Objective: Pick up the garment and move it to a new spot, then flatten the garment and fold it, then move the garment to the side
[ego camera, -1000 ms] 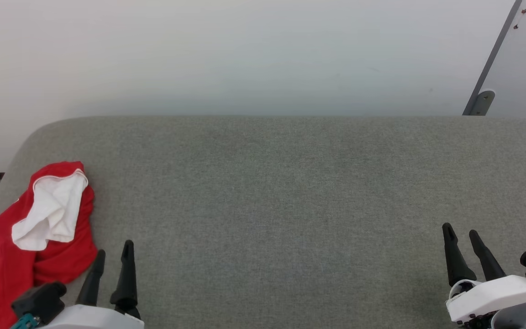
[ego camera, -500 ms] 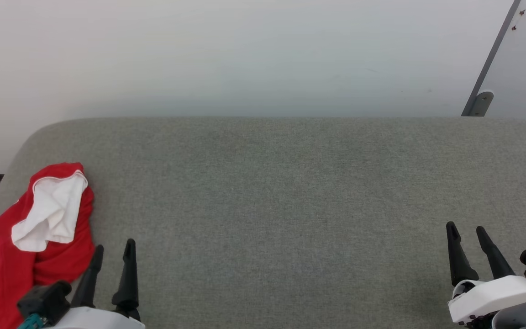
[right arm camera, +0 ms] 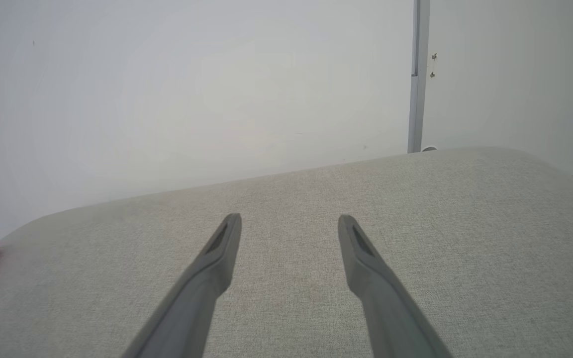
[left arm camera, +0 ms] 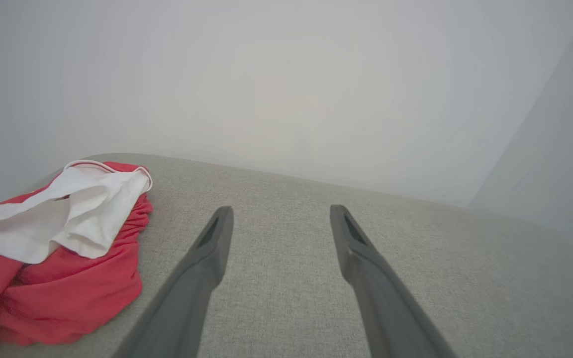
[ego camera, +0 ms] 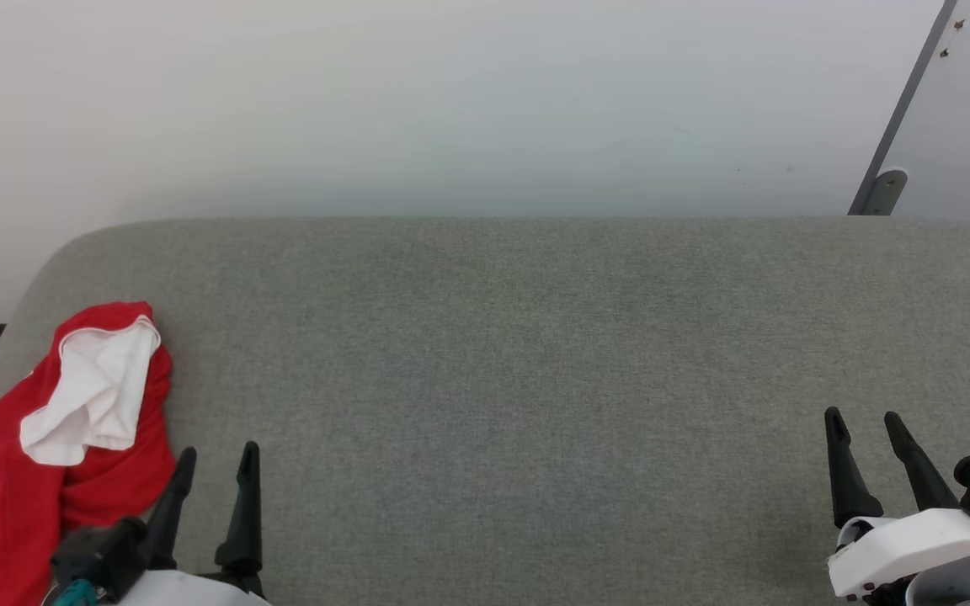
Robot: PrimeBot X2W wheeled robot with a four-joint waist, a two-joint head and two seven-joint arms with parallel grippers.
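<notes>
– While the garment [ego camera: 72, 421] is lying crumpled at the grey cushion's [ego camera: 535, 379] left edge, nothing is getting lifted yet.
– Both sets of jaws are standing apart and empty, the left gripper [ego camera: 218, 452] just beside it, the right gripper [ego camera: 861, 417] sitting near the right edge. Every step is waiting, and the middle is offering plenty of open room.

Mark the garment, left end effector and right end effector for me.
garment [ego camera: 30, 497], head view, red fabric below the white sleeve.
left end effector [ego camera: 218, 452], head view, midway between its open fingertips.
right end effector [ego camera: 862, 417], head view, midway between its open fingertips.
</notes>
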